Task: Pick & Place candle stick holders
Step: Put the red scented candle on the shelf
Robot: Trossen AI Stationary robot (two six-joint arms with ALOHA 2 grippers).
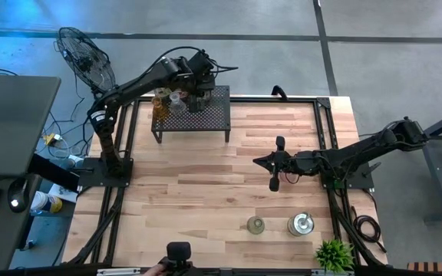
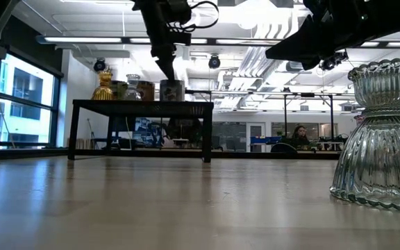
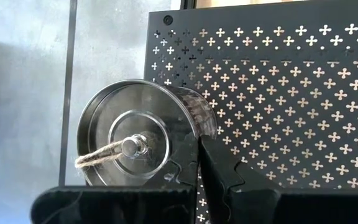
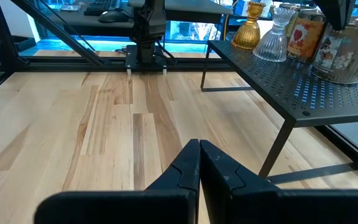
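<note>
I have the left gripper [image 1: 199, 98] over the black rack [image 1: 213, 123], fingers pinching the rim of a silver holder [image 3: 143, 140] — setting it on top. Right gripper [image 1: 275, 163], pressed together, waits beside the rack — empty.

Floor [image 1: 282, 19]: grey concrete, dark seam lines crossing. Black wire fan [image 1: 85, 55] stands on it off the table's far-left corner. Dark desk [image 1: 10, 115] at left, cables beside it. Low view: open office hall, fluorescent ceiling strips [image 2: 82, 40], exposed ducts [image 2: 255, 66], tall windows [image 2: 16, 94] at left, seated person [image 2: 299, 133] far back.
</note>
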